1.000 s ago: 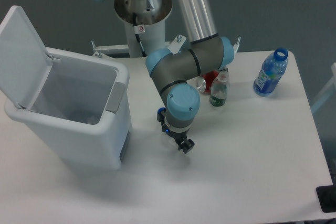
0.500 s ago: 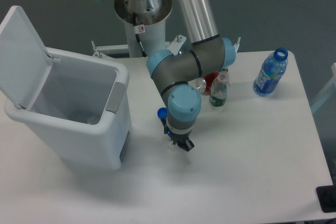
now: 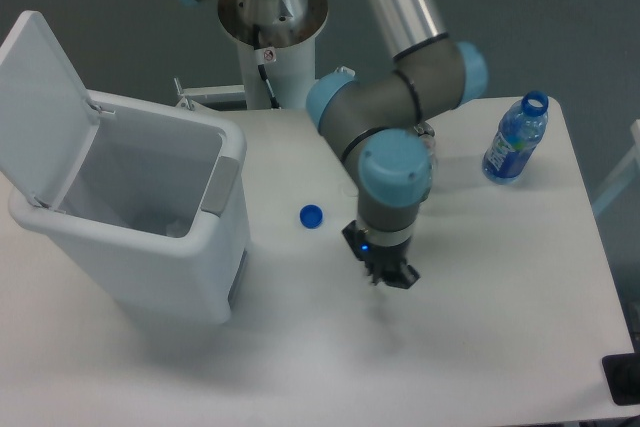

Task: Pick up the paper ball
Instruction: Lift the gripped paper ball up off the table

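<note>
black gripper point(image 3: 391, 277) state unclear, round blue cap point(image 3: 311, 215), smooth white bin point(image 3: 140, 217)

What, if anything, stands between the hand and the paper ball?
I cannot tell: no paper ball shows in this view; the arm may hide it. The hand hangs over bare table. Only the blue cap lies near, off toward the bin.
</note>
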Action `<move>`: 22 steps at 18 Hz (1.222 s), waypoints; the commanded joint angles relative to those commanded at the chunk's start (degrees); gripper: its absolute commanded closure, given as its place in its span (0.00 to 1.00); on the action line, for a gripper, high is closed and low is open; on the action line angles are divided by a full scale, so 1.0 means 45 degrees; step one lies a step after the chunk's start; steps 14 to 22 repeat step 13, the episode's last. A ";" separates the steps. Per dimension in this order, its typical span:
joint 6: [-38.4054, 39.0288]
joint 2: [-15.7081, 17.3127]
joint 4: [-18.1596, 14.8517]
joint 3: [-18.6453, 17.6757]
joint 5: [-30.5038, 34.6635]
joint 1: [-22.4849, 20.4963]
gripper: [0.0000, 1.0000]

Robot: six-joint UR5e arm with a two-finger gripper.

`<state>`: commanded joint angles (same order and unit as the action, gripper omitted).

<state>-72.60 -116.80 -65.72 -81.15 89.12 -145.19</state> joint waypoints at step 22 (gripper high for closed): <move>-0.0957 -0.0274 -0.3170 0.2663 0.0175 -0.0743 1.00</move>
